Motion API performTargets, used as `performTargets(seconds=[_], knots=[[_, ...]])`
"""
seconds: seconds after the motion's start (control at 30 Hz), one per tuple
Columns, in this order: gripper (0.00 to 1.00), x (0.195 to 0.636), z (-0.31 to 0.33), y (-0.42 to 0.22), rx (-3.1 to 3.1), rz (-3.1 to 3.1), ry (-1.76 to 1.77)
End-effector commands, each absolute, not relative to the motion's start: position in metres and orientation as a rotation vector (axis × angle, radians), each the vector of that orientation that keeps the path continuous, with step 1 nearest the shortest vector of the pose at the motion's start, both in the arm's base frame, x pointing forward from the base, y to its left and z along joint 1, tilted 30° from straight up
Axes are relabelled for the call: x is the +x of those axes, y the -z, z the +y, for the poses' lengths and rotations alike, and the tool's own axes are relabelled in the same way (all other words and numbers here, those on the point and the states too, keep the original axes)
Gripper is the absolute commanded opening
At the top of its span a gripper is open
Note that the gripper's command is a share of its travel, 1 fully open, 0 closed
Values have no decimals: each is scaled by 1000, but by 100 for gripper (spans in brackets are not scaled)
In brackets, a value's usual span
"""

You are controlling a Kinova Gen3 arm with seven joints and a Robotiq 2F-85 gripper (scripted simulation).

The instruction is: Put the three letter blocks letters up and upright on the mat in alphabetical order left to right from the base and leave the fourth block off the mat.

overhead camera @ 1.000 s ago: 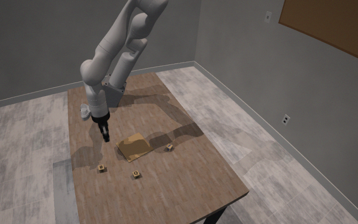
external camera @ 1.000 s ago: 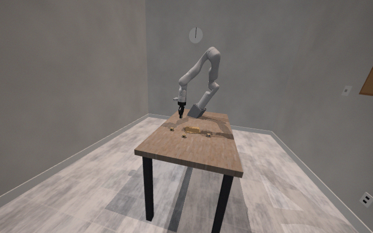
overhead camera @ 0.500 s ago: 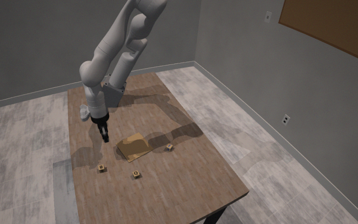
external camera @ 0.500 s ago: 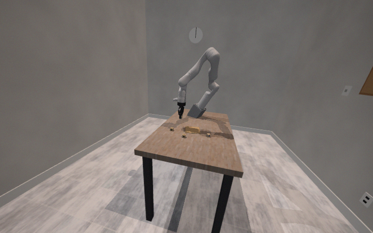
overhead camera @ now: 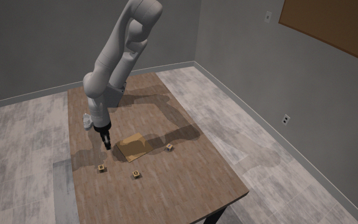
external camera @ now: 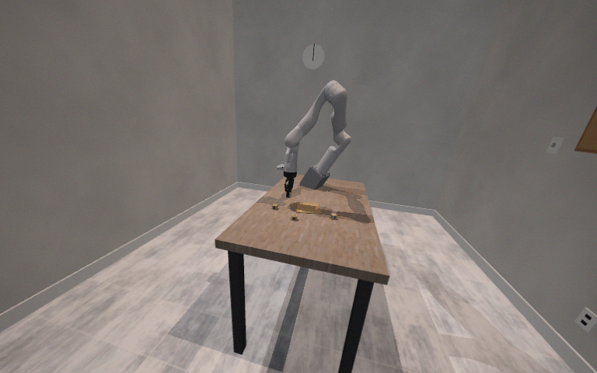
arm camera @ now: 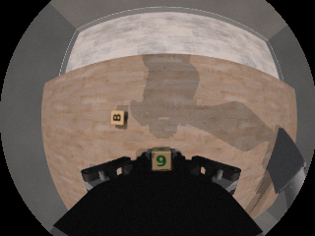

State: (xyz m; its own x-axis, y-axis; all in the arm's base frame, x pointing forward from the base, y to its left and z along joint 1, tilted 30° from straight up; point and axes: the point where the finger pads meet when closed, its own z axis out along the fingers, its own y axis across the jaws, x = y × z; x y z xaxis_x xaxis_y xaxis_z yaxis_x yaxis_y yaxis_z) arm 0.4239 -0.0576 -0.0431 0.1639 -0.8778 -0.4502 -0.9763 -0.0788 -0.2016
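Note:
My gripper (overhead camera: 107, 146) (external camera: 288, 192) (arm camera: 161, 154) is shut on a small wooden block with a green 9 (arm camera: 161, 160) on top. It holds the block low over the bare table, just left of the tan mat (overhead camera: 134, 147) (external camera: 308, 207). A block with a dark B (overhead camera: 101, 168) (external camera: 274, 206) (arm camera: 118, 117) lies in front of the gripper. A block with a dark Q (overhead camera: 136, 174) (external camera: 294, 217) lies in front of the mat. A block with a blue letter (overhead camera: 169, 147) (external camera: 333, 215), too small to read, lies right of the mat. All three lie off the mat.
The wooden table (overhead camera: 171, 190) (external camera: 308, 245) runs from the robot's base (overhead camera: 114, 94) to its near edge. The arm's shadow falls across the mat and the table beside it. The table drops off on all sides.

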Motion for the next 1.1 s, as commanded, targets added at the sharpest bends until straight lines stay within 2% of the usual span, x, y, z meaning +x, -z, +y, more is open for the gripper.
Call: performTargets(seconds=[0.0,0.37,1.07], knots=[[21,421,-54,54,-1997,1758,-309],[21,426,-37,85,-1997,1758,-309],[21,426,-36,87,-1997,1758,-309]])
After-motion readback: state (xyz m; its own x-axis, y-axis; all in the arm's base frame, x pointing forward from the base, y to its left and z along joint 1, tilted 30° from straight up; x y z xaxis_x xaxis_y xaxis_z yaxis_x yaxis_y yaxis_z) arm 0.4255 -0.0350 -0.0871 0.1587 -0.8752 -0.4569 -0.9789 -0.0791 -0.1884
